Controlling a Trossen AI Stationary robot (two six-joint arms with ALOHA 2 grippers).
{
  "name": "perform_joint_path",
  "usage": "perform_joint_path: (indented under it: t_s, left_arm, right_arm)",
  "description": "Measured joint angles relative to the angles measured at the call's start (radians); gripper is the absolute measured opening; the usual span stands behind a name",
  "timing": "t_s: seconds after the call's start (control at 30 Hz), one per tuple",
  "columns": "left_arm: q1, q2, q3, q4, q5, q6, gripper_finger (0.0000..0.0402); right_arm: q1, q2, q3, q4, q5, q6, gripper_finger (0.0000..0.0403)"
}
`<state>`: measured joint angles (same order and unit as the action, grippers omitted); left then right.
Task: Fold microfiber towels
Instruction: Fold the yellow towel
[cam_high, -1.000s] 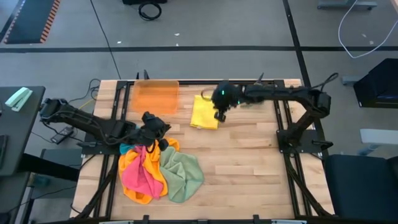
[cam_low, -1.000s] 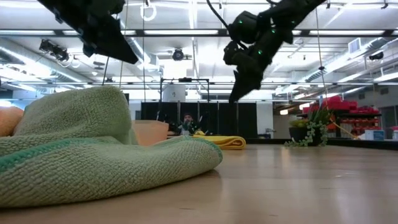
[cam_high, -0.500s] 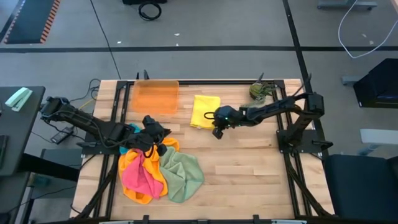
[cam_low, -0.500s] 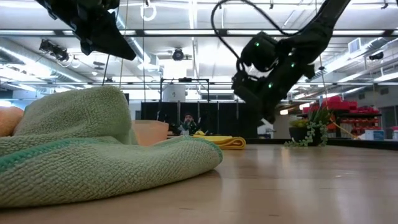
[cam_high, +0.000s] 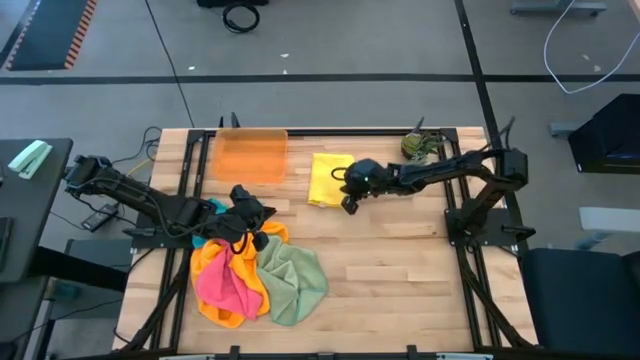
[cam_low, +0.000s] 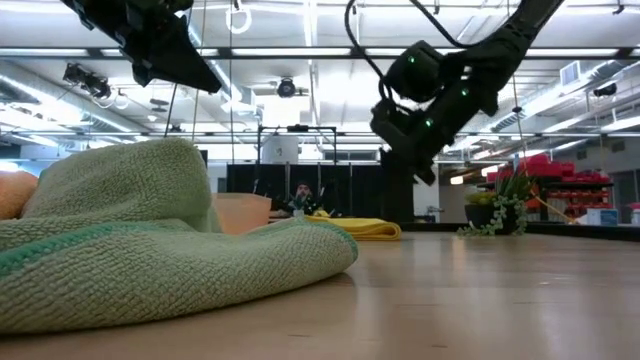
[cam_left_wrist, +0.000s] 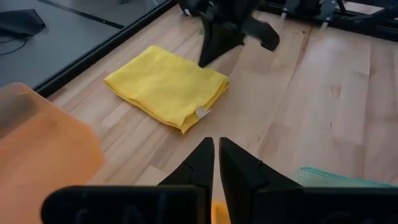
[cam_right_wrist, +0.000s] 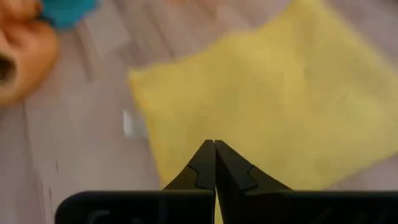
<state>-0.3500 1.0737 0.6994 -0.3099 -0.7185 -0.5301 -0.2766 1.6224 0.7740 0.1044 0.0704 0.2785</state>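
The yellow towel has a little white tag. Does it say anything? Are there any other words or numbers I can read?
None can be read.
The tag on the yellow towel: too small to read.
The other towels and the orange tray: no writing shows.

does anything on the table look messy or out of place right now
Yes. The orange, pink and green towels lie crumpled in an overlapping heap at the near left, unfolded. The yellow towel beside the orange tray lies neatly folded.

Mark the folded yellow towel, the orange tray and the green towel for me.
yellow towel (cam_high: 328, 179), high view, middle of its top face.
orange tray (cam_high: 250, 155), high view, centre of its floor.
green towel (cam_high: 295, 277), high view, middle of the crumpled cloth.
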Motion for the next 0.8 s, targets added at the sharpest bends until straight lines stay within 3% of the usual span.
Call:
perform_joint_path:
  t_s: [0.3, 0.57, 0.8]
  left_arm:
    - [0.0, 0.0, 0.0, 0.014, -0.001, 0.0, 0.0036]
    - [0.0, 0.0, 0.0, 0.013, 0.0, -0.006, 0.0024]
    - [-0.002, 0.0, 0.0, 0.0, 0.014, -0.015, 0.0023]
  right_arm:
    - [-0.159, 0.05, 0.026, -0.007, -0.077, 0.021, 0.0005]
    - [-0.218, 0.149, 0.058, 0.001, -0.097, 0.029, 0.0005]
    - [-0.289, 0.159, 0.129, -0.009, -0.113, 0.001, 0.0005]
